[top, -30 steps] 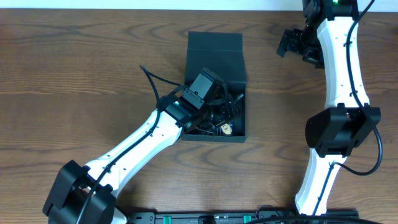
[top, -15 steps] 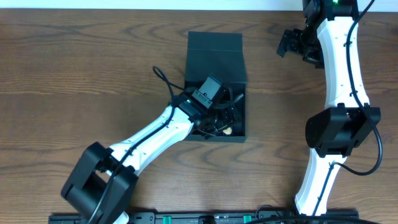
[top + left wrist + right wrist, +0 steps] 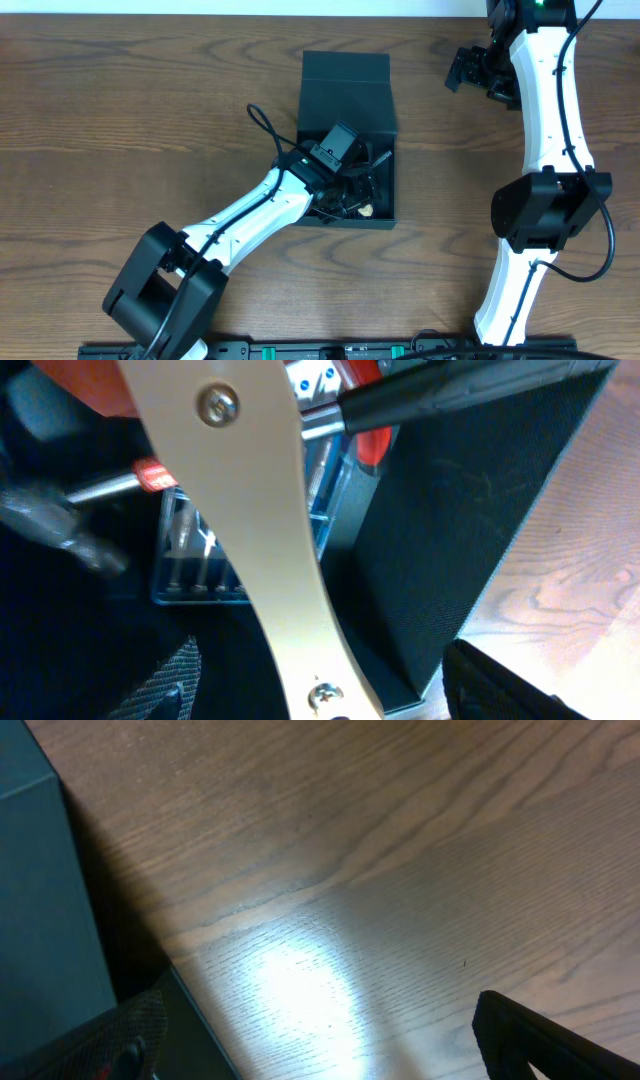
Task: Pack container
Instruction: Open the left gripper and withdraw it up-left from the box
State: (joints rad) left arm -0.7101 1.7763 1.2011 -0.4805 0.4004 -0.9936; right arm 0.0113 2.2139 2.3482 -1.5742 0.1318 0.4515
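The dark teal container (image 3: pixel 345 78) stands open at mid table, its flap lid folded back at the far side. It holds several hand tools. My left gripper (image 3: pixel 352 168) reaches down inside it, fingers spread wide. In the left wrist view a pale metal strip with screws (image 3: pixel 262 530) runs between the spread fingers, and neither finger touches it. Below lie a clear bit case (image 3: pixel 200 565), a red-handled tool (image 3: pixel 150 475) and a black handle (image 3: pixel 450 390). The container's wall (image 3: pixel 460 520) is on the right. My right gripper (image 3: pixel 470 72) hangs open and empty over bare wood to the container's right.
The wooden table (image 3: pixel 120 110) surrounds the container. In the right wrist view the container's edge (image 3: pixel 40 900) shows at the left, with lit bare wood (image 3: pixel 330 950) beneath the fingers. A black rail runs along the table's front edge (image 3: pixel 330 350).
My left arm has come down and lowered the gripper in among the tools in the container, then nearly stopped. The right arm has not moved.
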